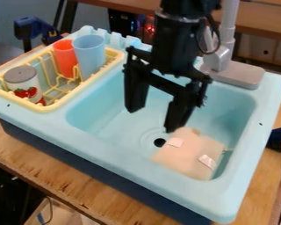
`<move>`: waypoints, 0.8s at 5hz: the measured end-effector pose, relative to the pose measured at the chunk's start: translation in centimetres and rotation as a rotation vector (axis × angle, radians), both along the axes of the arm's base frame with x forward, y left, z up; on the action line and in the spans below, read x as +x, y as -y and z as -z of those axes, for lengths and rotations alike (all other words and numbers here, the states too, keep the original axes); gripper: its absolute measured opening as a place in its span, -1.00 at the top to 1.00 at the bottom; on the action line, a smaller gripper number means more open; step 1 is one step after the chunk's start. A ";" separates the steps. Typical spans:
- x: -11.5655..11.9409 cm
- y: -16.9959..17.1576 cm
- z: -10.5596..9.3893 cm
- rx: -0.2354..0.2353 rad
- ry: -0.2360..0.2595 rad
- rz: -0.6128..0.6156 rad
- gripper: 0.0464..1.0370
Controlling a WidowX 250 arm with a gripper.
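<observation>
Plainly, the wide-open pincer (152, 118), hanging empty over the sink (137, 173) around the frame's centre, might miss or merely nudge the flat beige piece (189, 154) at lower right, since a straight descent would land too far upper left.
</observation>
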State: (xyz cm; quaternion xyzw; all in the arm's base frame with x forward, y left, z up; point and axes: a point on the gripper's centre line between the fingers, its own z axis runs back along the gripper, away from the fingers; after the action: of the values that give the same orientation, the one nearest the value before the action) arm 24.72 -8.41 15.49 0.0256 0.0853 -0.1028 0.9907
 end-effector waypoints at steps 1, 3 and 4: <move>0.7 0.6 1.6 -0.002 0.017 -0.011 -0.93; 1.3 2.2 4.5 0.055 -0.001 -0.048 -0.93; 1.6 2.8 5.2 0.046 0.010 -0.038 -0.93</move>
State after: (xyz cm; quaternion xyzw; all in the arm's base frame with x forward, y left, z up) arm 26.36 -11.26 10.31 0.0470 0.0832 -0.0818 0.9921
